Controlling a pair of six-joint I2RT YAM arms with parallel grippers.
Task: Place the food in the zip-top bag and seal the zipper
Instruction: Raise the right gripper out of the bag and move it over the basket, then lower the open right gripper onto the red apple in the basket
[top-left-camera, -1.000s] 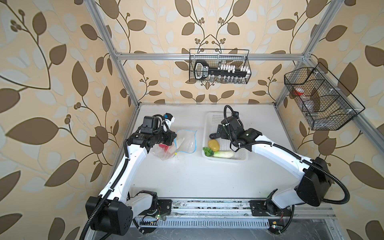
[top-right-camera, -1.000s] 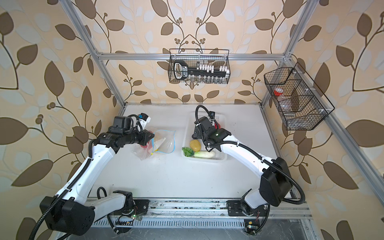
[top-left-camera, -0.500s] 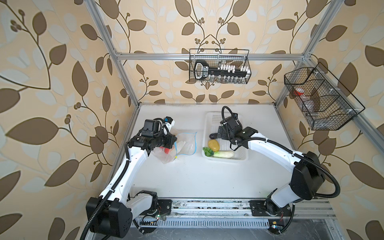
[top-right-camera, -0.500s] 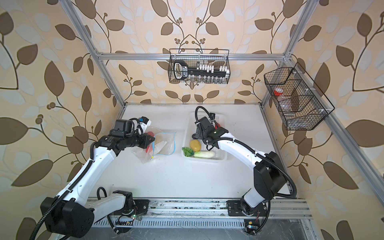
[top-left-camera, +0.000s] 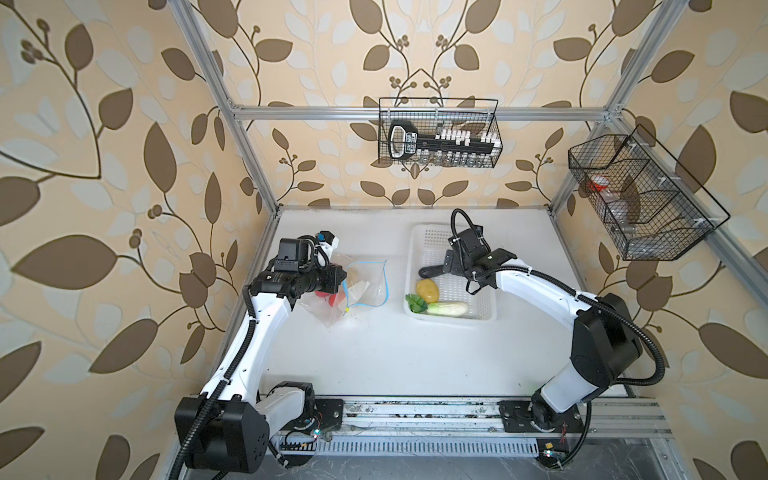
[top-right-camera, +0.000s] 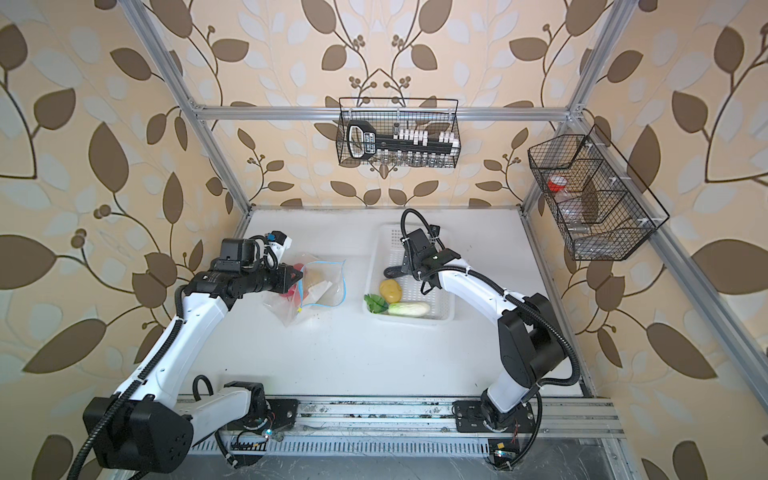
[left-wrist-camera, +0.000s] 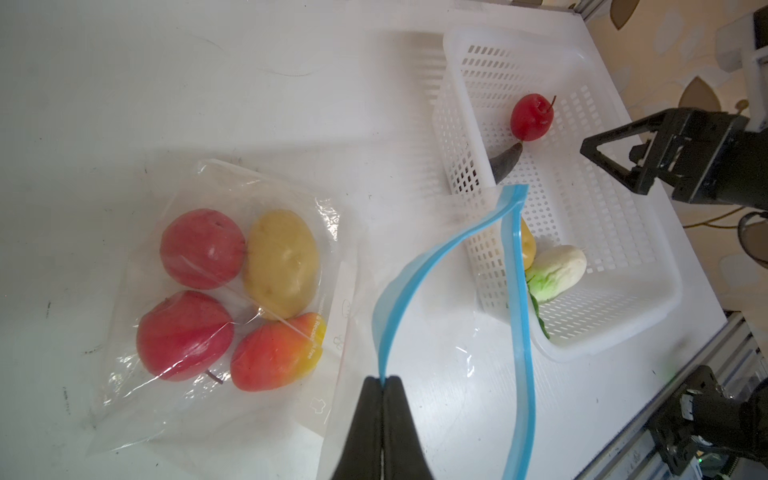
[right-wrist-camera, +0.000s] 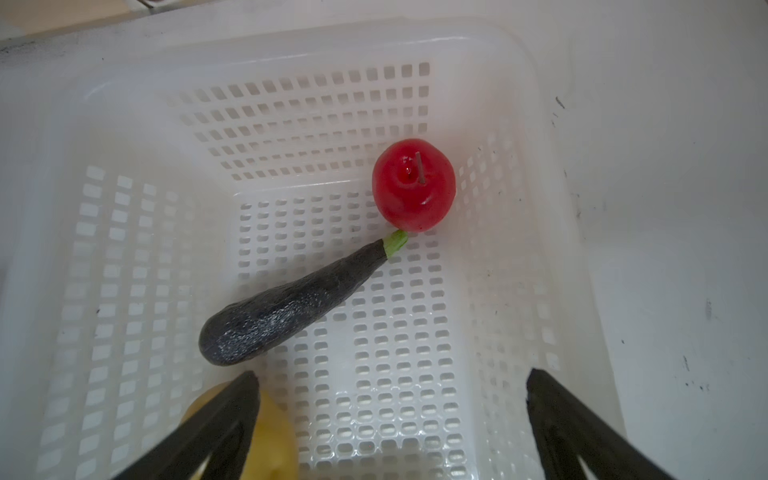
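Elbow of the right arm (top-left-camera: 540, 286) has swung inward since a second ago; the right gripper (right-wrist-camera: 392, 376) hangs spread wide over the basket (right-wrist-camera: 332, 124) (apple (right-wrist-camera: 413, 185) and eggplant (right-wrist-camera: 291, 303) inside). The left gripper (left-wrist-camera: 382, 380) pinches the zipper (left-wrist-camera: 419, 266), seemingly holding the mouth of the zip-top bag (left-wrist-camera: 266, 399) off the worktop (left-wrist-camera: 166, 83).

In both top views the right arm (top-left-camera: 478, 257) hides the red apple (right-wrist-camera: 413, 185) in the white basket (top-left-camera: 432, 239) and all but the dark end of the eggplant (top-left-camera: 428, 272). In the left wrist view the zipper (left-wrist-camera: 512, 249) screens most of the basket's potato (left-wrist-camera: 528, 247); the right wrist view's edge cuts it off.
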